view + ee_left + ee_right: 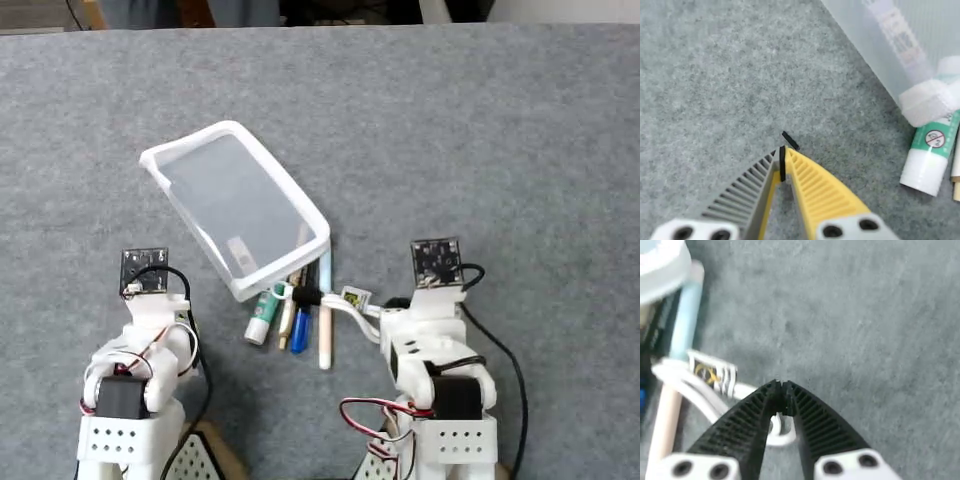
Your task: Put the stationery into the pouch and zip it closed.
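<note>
Both clenched: ribbed left end effector (783, 156), right end effector (782, 386); translucent rectangular pouch (240, 205)

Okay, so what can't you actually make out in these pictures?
- High view: the pens' upper ends lie hidden under the pouch.
- High view: whether the pouch is zipped is too small to tell.
- Right wrist view: the white cord's end passes behind the right gripper.
- Left wrist view: the tan item beside the glue stick is cut off by the edge.
</note>
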`<state>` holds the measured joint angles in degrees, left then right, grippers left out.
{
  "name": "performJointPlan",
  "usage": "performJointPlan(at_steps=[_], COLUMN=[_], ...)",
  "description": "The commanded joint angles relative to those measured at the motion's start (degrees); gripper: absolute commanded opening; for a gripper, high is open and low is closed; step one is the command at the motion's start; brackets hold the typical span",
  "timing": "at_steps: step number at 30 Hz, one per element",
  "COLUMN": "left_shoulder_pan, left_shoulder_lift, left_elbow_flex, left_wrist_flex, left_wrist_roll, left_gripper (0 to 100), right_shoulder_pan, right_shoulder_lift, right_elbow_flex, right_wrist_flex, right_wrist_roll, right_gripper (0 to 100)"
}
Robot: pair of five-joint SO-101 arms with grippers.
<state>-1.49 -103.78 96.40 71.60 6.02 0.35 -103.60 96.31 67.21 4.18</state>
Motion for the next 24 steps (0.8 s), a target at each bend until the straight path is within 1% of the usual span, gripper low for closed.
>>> performJointPlan(at_steps=[1,5,11,14,16,18,20,24], left_shoulder_pan=[0.6,0.3,-7.3,-7.9,-8.0,-8.0,-8.0,-8.0], left_shoulder_lift=[-0.3,-0.3,-0.4,-0.4,-0.3,-0.3,-0.3,-0.2], left_elbow_flex=[0.9,0.9,0.8,0.7,0.7,0.6,-1.0,-5.3], left_wrist_flex=[-1.6,-1.6,-1.5,-1.9,-1.8,-1.3,0.4,3.0], left_wrist_roll=[0.3,0.3,0.4,0.4,0.4,0.4,0.8,0.8], left_gripper=[3,3,3,3,3,3,3,3], right_shoulder_pan=[-0.5,-0.7,-0.8,-1.2,-4.8,-11.3,-17.1,-22.9], right_shoulder_lift=[-2.4,-2.4,-2.4,-2.3,-2.0,-1.9,-1.9,-1.9], right_elbow_flex=[0.3,0.3,0.2,-0.5,-1.0,-2.3,-2.8,-1.2], right_wrist_flex=[-2.7,-2.5,-2.5,-2.3,-0.6,1.8,1.8,1.0], right_wrist_roll=[-0.7,-0.7,-0.4,-0.3,0.8,2.6,2.5,2.8], right_gripper=[1.5,1.5,1.5,1.4,1.3,1.3,1.3,1.3])
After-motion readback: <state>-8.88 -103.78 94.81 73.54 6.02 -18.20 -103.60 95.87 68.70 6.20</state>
